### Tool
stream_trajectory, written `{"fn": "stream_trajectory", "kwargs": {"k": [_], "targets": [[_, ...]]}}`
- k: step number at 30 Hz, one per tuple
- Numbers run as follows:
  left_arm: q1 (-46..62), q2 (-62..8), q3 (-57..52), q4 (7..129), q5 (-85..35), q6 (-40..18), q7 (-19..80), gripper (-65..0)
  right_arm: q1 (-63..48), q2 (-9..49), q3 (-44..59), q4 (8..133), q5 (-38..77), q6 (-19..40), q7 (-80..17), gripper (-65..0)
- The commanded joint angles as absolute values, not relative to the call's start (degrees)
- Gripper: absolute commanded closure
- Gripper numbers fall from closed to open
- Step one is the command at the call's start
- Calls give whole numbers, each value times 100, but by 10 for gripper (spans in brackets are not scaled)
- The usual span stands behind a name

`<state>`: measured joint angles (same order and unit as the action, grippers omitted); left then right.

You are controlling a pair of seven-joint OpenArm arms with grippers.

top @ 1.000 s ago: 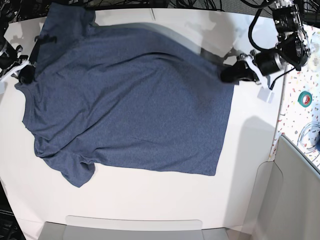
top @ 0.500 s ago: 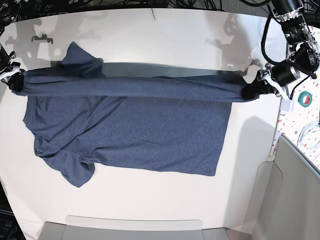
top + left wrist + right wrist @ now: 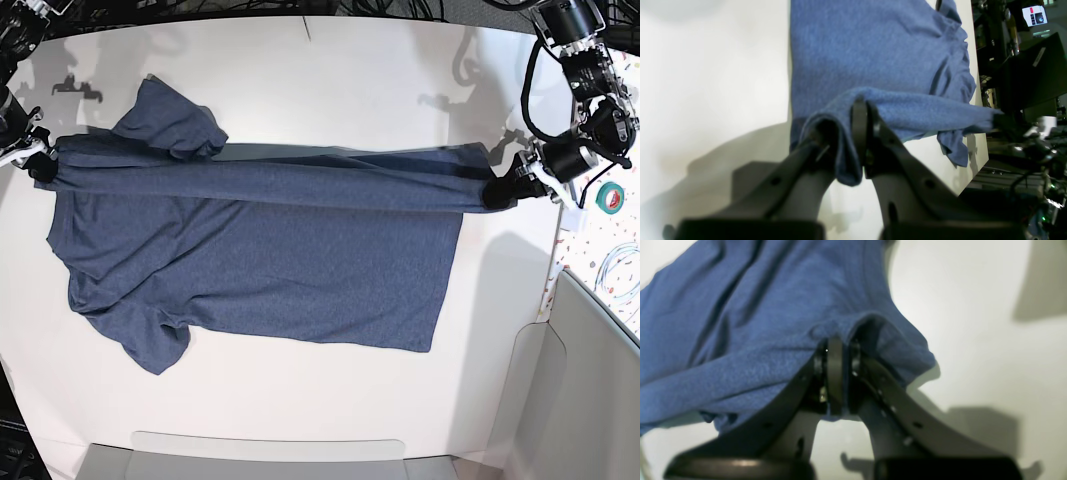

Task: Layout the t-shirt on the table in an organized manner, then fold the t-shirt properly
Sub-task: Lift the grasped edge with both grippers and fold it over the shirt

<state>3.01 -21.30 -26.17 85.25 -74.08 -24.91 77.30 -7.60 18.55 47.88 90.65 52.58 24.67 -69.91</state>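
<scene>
**T-shirt held taut along its far edge, first fold under way**

T-shirt (image 3: 260,270) lies mostly flat on the table (image 3: 300,420), sleeves toward the right arm's side, hem toward the left arm's. Far long edge is lifted and stretched into a tight band between both arms. Left claw (image 3: 860,146) is clamped on the hem corner; right claw (image 3: 835,373) is clamped on cloth at the shoulder end. Laying out looks done, with minor wrinkles near the lower sleeve. Judgement: the lengthwise fold is about half carried over; setting it down, then the remaining folds, are left.
</scene>
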Motion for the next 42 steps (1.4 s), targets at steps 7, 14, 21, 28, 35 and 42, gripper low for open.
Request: {"fn": "stream_trajectory", "kwargs": {"k": [7,14,21,28,35,42], "targets": [[-31,-2202,-2642,8585,-6440,-2492,7574,0,-338,1982,4831,7960,5305,2475,-6879,0],[-110,-2035,-2633,8585,-6193,-2501,7547,0,-277,1982,4822,7811,5059,2475,-6870,0],[-233,-2062,-2185,8400,-6185,-2501,7538,-64,-207,1859,4822,7811,4409,2475,-6870,0],[-207,-2079,-2114,8268,-6185,-2501,7556,-245,-242,1851,4611,7829,4347,2484,-6879,-190],[-198,-2088,-2123,8277,-6202,-2501,7600,-232,-356,2026,4681,7978,5437,2484,-6879,-245],[-180,-2088,-2123,8277,-6229,-2501,7609,-231,-655,2123,4954,8215,6343,2484,-6879,-302]]}}
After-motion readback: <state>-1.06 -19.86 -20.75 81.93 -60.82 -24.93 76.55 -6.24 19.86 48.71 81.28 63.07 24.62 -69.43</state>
